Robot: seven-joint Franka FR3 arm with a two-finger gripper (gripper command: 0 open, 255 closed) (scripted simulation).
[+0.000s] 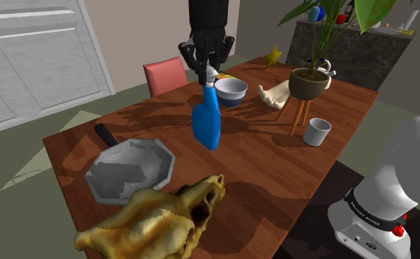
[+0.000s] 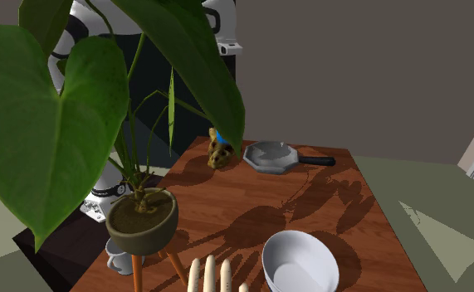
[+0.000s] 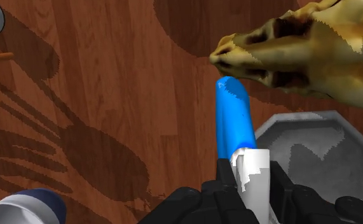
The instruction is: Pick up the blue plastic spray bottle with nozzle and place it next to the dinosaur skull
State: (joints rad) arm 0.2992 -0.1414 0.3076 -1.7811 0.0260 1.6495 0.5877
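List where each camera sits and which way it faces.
Shoulder view: beside the arm's white base, looking down across the table; the gripper holds the spray bottle.
Second exterior view: across the table behind the potted plant, facing the arm.
Wrist view: on the hand, looking down along the bottle; black fingers clasp its white top.
Shared: all three show the dinosaur skull and grey pan.
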